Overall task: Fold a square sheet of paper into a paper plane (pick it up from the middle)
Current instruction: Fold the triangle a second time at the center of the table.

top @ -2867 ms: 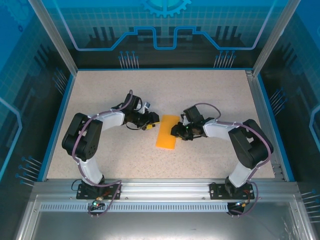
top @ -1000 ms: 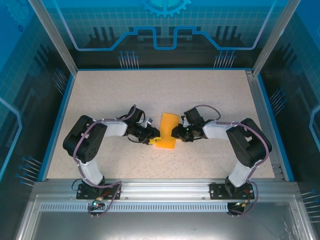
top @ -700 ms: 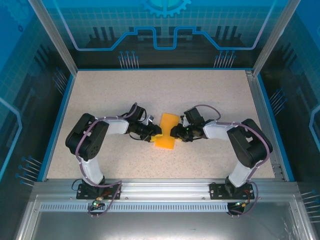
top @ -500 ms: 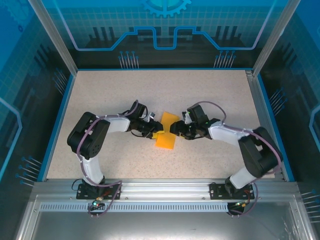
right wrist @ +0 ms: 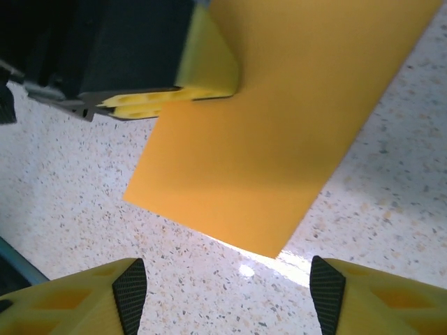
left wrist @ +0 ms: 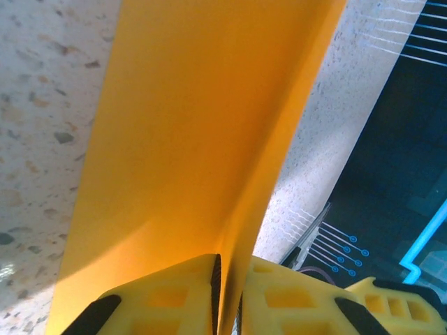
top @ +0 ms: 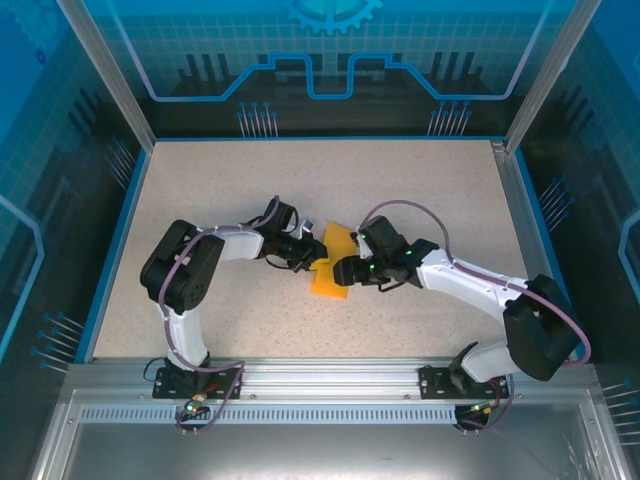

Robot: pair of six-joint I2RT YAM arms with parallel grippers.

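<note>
Jaws on the left arm (top: 200, 262) pinch the sheet of paper (top: 333, 270). In the left wrist view we see the two yellow fingers (left wrist: 160, 296) pressed together with only the thin orange edge between them, and the paper stretches straight away from them. Jaws on the right arm (top: 470, 285) stand spread wide. In the right wrist view their yellow fingertips (right wrist: 77, 300) sit at either side of the frame, apart from the paper, with speckled surface (top: 420, 190) between them.

Going near to far in the top view, we find both arm bases at the near edge. Both arms bend inward to meet near the middle of the surface. The paper sits between the two wrists, a rectangular sheet. Its long axis runs from near to far, and the far end leans a little to the right. The left jaws grip its left long edge about halfway along, and the right jaws hover at its right side. Its near end is a squared short edge facing the arm bases. Whether the sheet lies flat or is lifted, we cannot tell. Beyond it the surface runs on to the blue far wall (top: 320, 110).
</note>
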